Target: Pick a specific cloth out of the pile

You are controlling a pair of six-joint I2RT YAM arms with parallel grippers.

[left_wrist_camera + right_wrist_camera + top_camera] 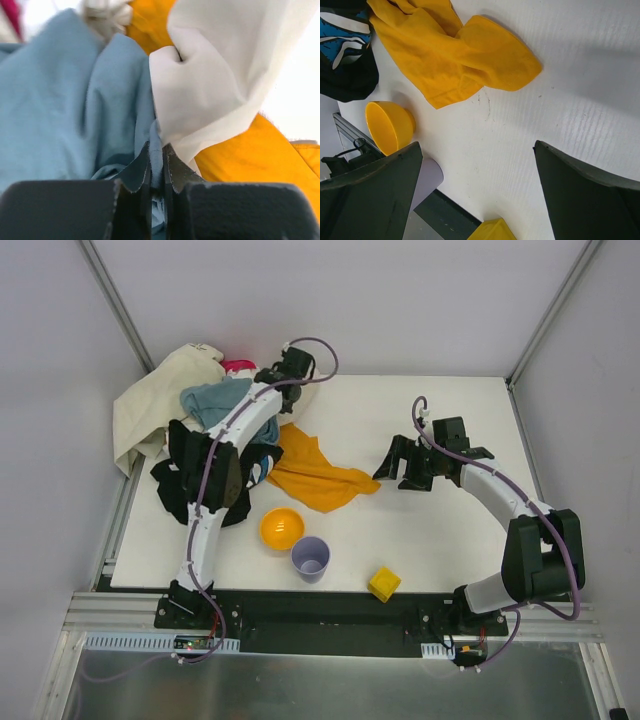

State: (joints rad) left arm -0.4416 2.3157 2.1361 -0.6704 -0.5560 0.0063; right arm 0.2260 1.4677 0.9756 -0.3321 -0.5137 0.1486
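Note:
The orange-yellow cloth lies crumpled on the white table, its left edge against the pile. It also shows in the right wrist view and in the left wrist view. The pile holds a cream cloth, a blue-grey cloth, a black printed one and a bit of pink. My left gripper is at the pile's far edge, shut on a fold of the blue-grey cloth, with a white fold beside it. My right gripper is open and empty, right of the orange cloth.
An orange bowl and a lilac cup stand near the front edge, and a yellow block lies at the front right. They also show in the right wrist view: bowl, cup, block. Grey walls enclose the table.

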